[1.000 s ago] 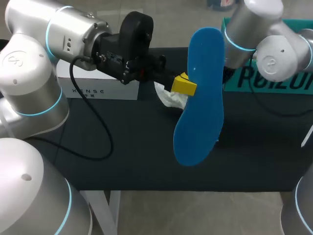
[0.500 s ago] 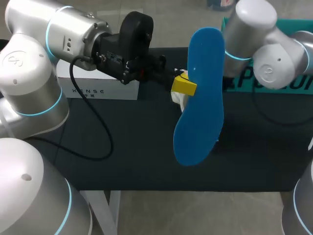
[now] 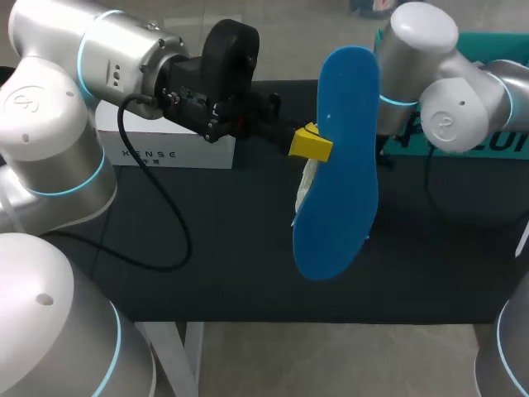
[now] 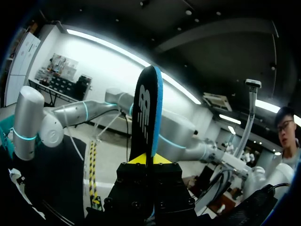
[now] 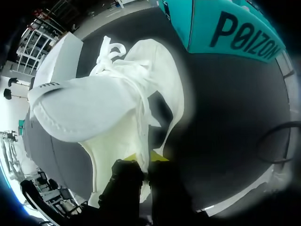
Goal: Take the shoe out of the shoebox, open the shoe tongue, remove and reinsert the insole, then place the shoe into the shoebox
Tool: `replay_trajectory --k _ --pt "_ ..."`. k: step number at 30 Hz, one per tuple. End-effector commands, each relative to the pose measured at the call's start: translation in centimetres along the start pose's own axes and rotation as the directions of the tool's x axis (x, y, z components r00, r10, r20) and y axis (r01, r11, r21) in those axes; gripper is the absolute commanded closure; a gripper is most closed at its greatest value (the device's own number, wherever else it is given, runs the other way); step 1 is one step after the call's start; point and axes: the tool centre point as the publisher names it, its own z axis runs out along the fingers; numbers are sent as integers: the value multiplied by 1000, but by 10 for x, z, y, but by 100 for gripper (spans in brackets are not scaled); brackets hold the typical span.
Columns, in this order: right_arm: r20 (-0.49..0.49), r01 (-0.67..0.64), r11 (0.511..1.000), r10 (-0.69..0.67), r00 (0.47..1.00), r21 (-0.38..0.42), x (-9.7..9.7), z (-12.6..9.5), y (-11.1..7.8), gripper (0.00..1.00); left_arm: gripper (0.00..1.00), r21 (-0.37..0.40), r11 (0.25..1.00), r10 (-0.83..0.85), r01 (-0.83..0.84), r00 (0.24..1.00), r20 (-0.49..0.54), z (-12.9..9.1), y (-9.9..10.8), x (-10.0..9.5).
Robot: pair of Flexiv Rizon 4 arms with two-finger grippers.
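Head camera looks down from behind onto the tabletop (image 3: pixel 207 265); close-in wrist cameras share its insole (image 3: pixel 339 165), left, and shoe (image 5: pixel 94 108), right.

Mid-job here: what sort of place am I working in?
Probably a robotics lab bench set up for shoe handling: a dark table carrying a teal shoebox and a white box, the left tool holding a blue insole, and the right tool holding a white shoe.
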Motion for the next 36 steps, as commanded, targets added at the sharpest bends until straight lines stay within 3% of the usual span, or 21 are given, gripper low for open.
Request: replay_trajectory --k 1,10,17,18,19,22,25,26,28,29,36 --pt "13 38 999 -39 999 25 11 4 11 100 100 1 1000 0 0 1000 0 1 0 0" --pt "16 141 990 -141 990 3 15 -1 14 100 100 1 1000 0 0 1000 0 1 0 0" --pt "24 172 984 -174 985 47 7 23 15 100 100 1 1000 0 0 1000 0 1 0 0" --pt "49 169 984 -172 984 58 6 26 15 4 100 1 1000 0 0 1000 0 1 0 0" --pt "50 166 984 -169 984 66 4 27 14 0 100 1 1000 0 0 1000 0 1 0 0" --pt "63 134 988 -139 988 81 2 3 9 0 100 1 1000 0 0 1000 0 1 0 0" --pt "-63 125 991 -122 991 49 8 -41 2 0 100 1 1000 0 0 1000 0 1 0 0" --pt "-194 113 993 -103 976 43 10 -53 0 0 100 1 1000 0 0 1000 0 1 0 0" --pt "-529 83 993 -24 848 87 12 -72 -1 0 100 1 1000 0 0 1000 0 1 0 0" --pt "-588 87 993 -20 809 85 14 -79 0 0 100 1 1000 0 0 1000 0 1 0 0" --pt "-588 87 993 -20 809 85 14 -79 0 0 100 1 1000 0 0 1000 0 1 0 0"
